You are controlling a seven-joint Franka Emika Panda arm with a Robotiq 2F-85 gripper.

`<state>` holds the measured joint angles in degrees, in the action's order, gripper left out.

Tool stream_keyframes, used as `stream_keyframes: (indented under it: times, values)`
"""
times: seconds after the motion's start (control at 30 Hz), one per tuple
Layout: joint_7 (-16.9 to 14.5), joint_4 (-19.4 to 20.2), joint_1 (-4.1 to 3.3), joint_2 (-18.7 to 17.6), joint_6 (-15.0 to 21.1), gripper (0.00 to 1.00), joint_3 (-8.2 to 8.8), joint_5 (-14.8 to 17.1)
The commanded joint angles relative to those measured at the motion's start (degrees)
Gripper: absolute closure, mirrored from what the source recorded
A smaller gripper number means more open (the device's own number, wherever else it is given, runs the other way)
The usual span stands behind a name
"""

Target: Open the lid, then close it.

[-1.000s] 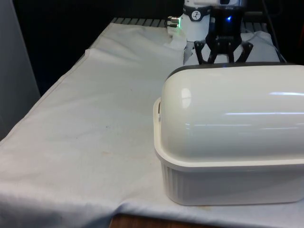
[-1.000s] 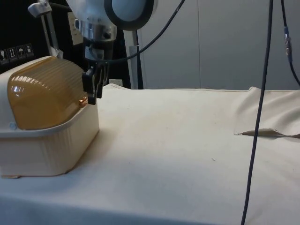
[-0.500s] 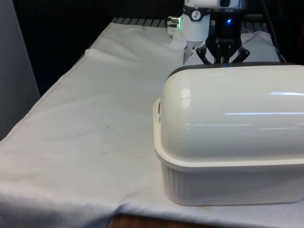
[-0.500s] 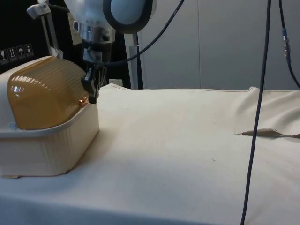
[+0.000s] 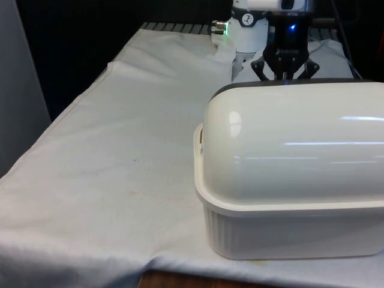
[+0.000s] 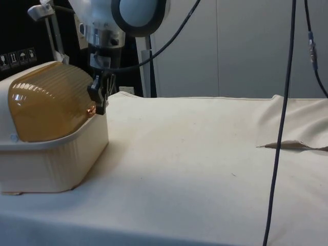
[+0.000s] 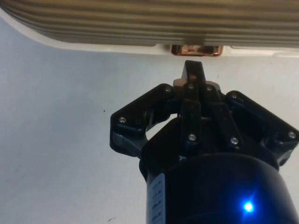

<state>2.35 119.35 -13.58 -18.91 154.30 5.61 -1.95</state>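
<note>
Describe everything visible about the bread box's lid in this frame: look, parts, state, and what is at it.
The lid is a domed roll-top cover, ribbed and amber-tinted in the side view, glossy white from the front. It sits fully shut over the cream fluted base, pivoting at a small round boss on the end wall. A small copper-coloured handle projects from its lower front edge. The gripper, fingers shut together, sits right at that handle; whether it touches it cannot be told.

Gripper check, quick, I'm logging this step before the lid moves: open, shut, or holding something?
Gripper: shut, fingers together and holding nothing, just short of the copper handle on the bread box lid, which is down.
</note>
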Motion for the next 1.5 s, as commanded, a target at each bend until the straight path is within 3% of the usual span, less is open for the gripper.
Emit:
stream_keyframes:
  times: [0.0, 0.13, 0.17, 0.2, 0.37, 0.43, 0.47, 0.7, 0.9, 1.47]
  values:
    - [-0.57, 0.29, 0.34, -0.06, 0.80, 1.00, -0.69, 1.03]
    - [-0.52, 0.06, 0.34, -0.29, 0.86, 1.00, -0.69, 1.09]
    - [0.00, 0.00, 0.00, -0.11, 0.11, 1.00, -0.17, 0.23]
    - [-0.52, 0.00, 0.34, -0.29, 0.92, 1.00, -0.69, 1.03]
    - [-0.57, -0.92, 0.52, -1.15, 1.20, 1.00, -0.57, 1.09]
    - [0.00, -0.74, 0.11, -0.92, 0.74, 1.00, -0.06, 0.29]
    - [-0.57, -1.32, 0.52, -1.49, 1.38, 1.00, -0.46, 1.03]
    - [0.00, -1.49, 0.11, -1.55, 0.86, 1.00, 0.06, 0.29]
    - [0.00, -1.78, 0.23, -1.83, 1.38, 1.00, -0.11, 0.63]
    - [1.03, -2.58, 0.06, 1.26, -0.40, 1.00, 0.29, 0.17]
